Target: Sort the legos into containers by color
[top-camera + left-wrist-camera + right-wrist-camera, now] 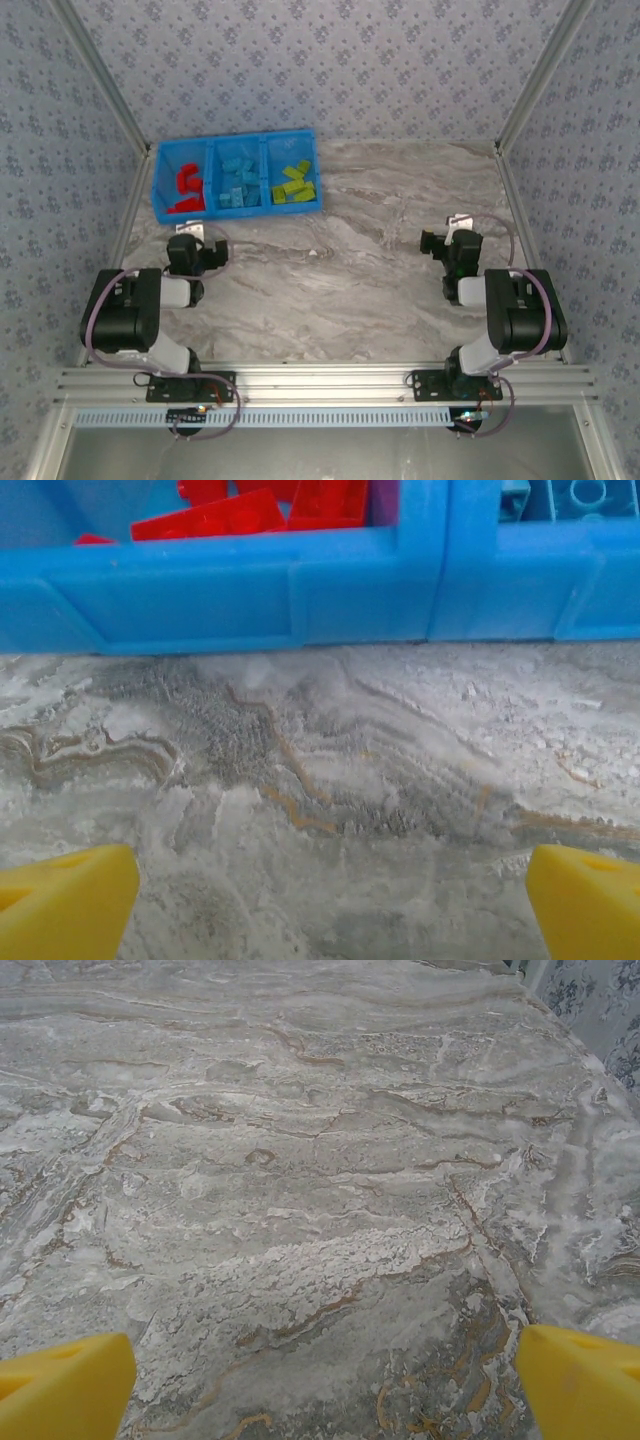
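The bright blue bin (160, 185) stands at the table's far left. Red legos (186, 184) fill its left compartment, light blue legos (238, 184) the middle one, lime green legos (293, 184) the right one. My left gripper (189, 252) sits just in front of the bin, open and holding nothing. In the left wrist view the bin's front wall (230, 590) is close ahead, with red legos (250, 510) and light blue legos (585, 495) behind it, and my yellow fingertips (65, 900) are wide apart. My right gripper (440, 245) rests open over bare marble, its fingertips (580, 1380) spread.
The marble table (360, 270) stretches between the two arms. Patterned walls and metal frame posts (540, 75) enclose it at the back and sides. A rail (320, 385) runs along the near edge.
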`<state>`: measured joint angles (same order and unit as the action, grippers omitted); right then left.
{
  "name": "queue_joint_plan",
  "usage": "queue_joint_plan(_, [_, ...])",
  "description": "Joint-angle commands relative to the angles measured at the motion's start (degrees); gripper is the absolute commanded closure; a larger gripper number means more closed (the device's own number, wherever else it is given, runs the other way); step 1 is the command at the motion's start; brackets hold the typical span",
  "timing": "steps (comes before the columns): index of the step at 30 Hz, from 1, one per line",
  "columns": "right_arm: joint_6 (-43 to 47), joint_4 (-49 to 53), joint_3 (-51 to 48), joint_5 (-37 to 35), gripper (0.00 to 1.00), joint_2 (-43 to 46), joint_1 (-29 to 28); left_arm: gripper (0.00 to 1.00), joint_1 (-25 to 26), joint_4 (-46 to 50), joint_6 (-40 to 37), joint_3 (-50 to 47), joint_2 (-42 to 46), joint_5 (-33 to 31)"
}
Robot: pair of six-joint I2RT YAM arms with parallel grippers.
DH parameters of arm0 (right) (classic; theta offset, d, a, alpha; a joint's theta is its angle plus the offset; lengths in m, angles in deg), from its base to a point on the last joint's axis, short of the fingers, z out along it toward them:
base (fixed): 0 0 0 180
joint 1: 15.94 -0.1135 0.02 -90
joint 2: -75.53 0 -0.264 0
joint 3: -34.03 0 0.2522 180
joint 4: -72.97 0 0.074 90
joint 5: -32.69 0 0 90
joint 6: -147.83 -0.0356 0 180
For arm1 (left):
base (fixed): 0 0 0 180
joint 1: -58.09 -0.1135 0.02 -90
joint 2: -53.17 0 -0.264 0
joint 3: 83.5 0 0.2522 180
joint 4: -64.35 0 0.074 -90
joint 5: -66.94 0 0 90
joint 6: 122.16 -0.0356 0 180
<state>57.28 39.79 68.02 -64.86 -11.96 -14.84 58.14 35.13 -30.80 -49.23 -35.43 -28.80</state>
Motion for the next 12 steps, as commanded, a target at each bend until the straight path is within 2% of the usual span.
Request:
queue_joint_plan(1, [0.7, -1.8, 0.9, 0.8, 0.00, 0.2, 0.0, 0.01, -0.9, -3.4, 0.5, 3.2, 0.7, 2.1])
queue_joint_plan(2, [0.7, -1.8, 0.9, 0.8, 0.00, 0.3, 0.0, 0.01, -1.0, -5.8, 0.5, 2.5, 0.2, 2.1])
queue_joint_plan(3, [0.7, -1.7, 1.0, 0.8, 0.00, 0.3, 0.0, 0.01, -1.0, -2.9, 0.5, 3.2, 1.0, 2.1])
queue_joint_plan(8, [1.3, -0.6, 1.4, 2.6, 0.00, 0.2, 0.1, 0.01, -0.9, -3.3, 0.5, 3.2, 0.8, 2.1])
queue_joint_plan(12, [0.4, -2.2, 0.6, -0.4, 0.00, 0.3, -0.1, 0.01, -0.9, -3.8, 0.5, 3.0, 0.7, 2.1])
